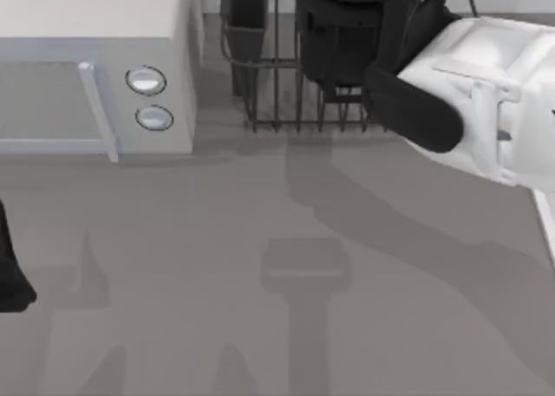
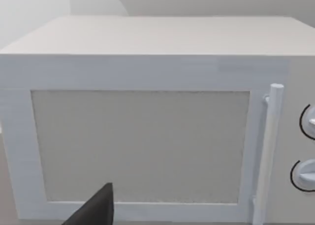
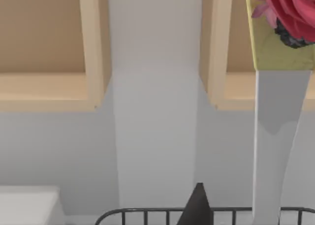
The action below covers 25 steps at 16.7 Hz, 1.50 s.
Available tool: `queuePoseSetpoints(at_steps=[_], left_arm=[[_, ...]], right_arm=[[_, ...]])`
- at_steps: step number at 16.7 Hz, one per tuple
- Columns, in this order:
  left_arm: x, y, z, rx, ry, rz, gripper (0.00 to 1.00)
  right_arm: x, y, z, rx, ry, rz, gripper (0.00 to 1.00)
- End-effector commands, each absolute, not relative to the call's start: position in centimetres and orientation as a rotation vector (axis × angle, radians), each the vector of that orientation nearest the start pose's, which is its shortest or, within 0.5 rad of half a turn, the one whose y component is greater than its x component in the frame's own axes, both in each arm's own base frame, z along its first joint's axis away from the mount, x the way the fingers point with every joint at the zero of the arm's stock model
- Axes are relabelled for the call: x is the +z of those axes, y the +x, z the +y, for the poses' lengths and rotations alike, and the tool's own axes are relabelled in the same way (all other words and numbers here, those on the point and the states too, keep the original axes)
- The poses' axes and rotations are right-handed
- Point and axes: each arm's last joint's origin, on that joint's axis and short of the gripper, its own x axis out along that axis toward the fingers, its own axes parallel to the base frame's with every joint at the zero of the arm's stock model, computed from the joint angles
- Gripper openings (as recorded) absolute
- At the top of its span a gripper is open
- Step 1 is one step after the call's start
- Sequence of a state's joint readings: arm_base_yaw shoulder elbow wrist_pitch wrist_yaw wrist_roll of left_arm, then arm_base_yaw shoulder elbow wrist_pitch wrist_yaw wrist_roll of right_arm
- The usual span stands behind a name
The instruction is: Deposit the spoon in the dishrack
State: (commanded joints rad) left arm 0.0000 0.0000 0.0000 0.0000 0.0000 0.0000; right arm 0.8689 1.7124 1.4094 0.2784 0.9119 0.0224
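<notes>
Reaching in from the counter's right side, the right arm of the AgileX pair stretches over the right part of the rack, hiding some of its wires. The rack is a dark wire basket at the far edge of the grey counter. It has upright bars along its near side and a dark cup at its left corner.

In the right wrist view, the spoon hangs upright above the rack. Its handle is yellow with a pink rose, and a pale grey stem runs straight down from it and crosses the rack's top wire. Whether the stem touches that wire cannot be told. A dark tip of the right hand shows just beside the stem, over the same wire. Whether this hand is clamped on the spoon cannot be told. Behind the rack rise a white wall and beige cupboards.

A white box with a pale bar handle and two round knobs stands just left of the rack. The left arm sits well away from the rack, at the counter's left edge. In the left wrist view, a dark tip of the left hand shows in front of the box's door. Whether this hand is apart or together cannot be told.
</notes>
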Motion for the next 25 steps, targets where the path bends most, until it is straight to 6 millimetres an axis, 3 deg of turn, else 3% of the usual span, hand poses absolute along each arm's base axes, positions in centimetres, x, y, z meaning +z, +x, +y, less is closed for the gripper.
queuePoseSetpoints(at_steps=[4,7,12,25], left_arm=[[16.0,10.6,-0.1,0.0,0.0,0.0,1.0],[16.0,10.6,-0.1,0.0,0.0,0.0,1.0],[16.0,10.6,-0.1,0.0,0.0,0.0,1.0],[16.0,10.6,-0.1,0.0,0.0,0.0,1.0]], right_arm=[[27.0,34.5,28.5,-0.018,0.014,-0.016,0.0],[22.9,37.6,26.7,-0.012,0.004,-0.005,0.0],[21.9,38.2,26.2,-0.01,0.0,0.0,0.0],[21.9,38.2,26.2,-0.01,0.0,0.0,0.98]])
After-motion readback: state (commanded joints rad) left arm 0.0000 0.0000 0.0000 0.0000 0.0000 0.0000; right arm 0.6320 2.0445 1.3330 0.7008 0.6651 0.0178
